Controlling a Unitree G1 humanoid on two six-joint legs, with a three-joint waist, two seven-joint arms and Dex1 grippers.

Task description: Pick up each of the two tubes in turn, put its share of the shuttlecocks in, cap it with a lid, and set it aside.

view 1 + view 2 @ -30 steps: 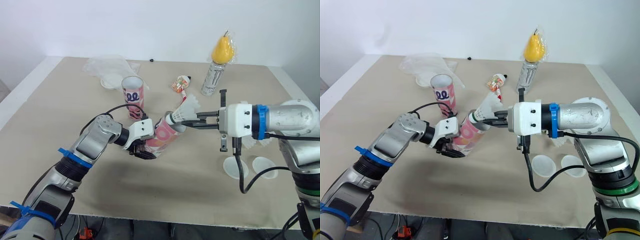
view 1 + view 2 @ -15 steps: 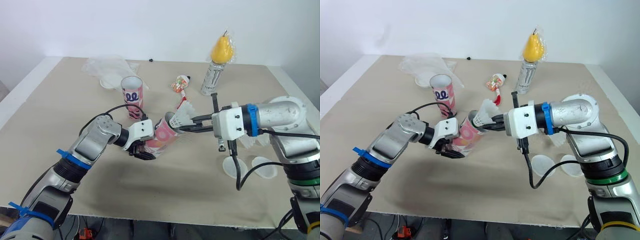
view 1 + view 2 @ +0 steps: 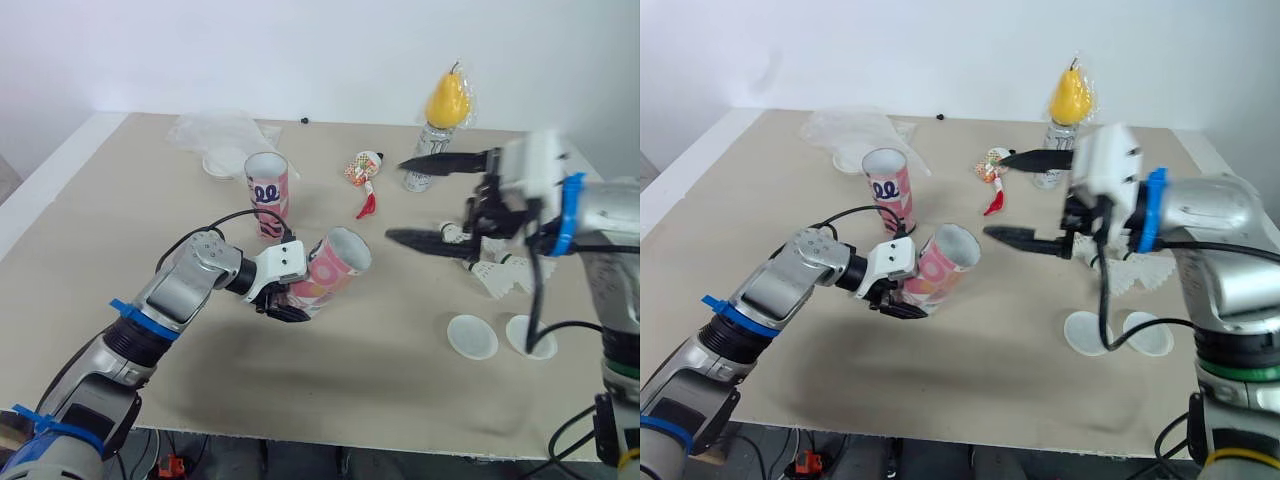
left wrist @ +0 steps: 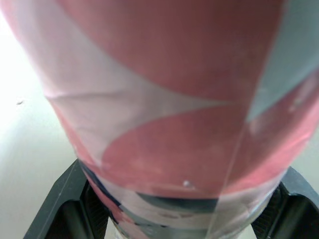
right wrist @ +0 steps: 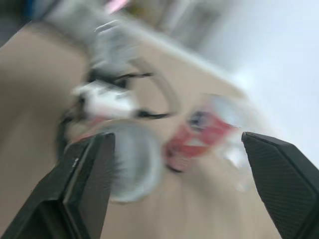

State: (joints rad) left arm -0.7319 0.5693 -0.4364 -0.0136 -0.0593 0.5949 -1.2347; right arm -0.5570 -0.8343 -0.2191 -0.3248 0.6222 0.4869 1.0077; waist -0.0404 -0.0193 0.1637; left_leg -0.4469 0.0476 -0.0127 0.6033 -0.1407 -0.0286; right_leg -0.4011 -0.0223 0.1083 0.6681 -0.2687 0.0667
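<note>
Left gripper clamped on pink tube, held tilted low over the bench, open mouth toward the right gripper. That gripper is spread wide, empty, apart from the tube, near loose shuttlecocks.

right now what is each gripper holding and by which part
Left gripper clamps the tilted pink tube near its base end, away from the open mouth. Right gripper is open and holds nothing.

Head stereo pair facing down over table, left wrist close on tube
</note>
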